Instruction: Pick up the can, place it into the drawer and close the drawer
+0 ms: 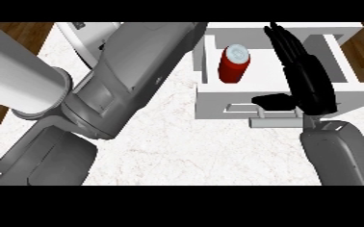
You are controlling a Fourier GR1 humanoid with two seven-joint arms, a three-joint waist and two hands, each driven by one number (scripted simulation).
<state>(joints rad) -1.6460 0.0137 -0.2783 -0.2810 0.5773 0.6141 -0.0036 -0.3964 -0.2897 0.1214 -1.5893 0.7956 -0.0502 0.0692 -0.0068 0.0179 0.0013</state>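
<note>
Right robot hand (307, 77): black, fingers straight and extended over the open white drawer (341, 72), thumb out above the drawer's grey front handle (274, 121); it holds nothing. The red cylindrical can with silver top (234, 63) stands upright inside the drawer, left of the hand. Left forearm (128, 77) crosses the white marbled worktop (213, 154); its hand is hidden.

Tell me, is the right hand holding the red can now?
No. The can stands alone inside the open drawer; the right hand is open beside it.
</note>
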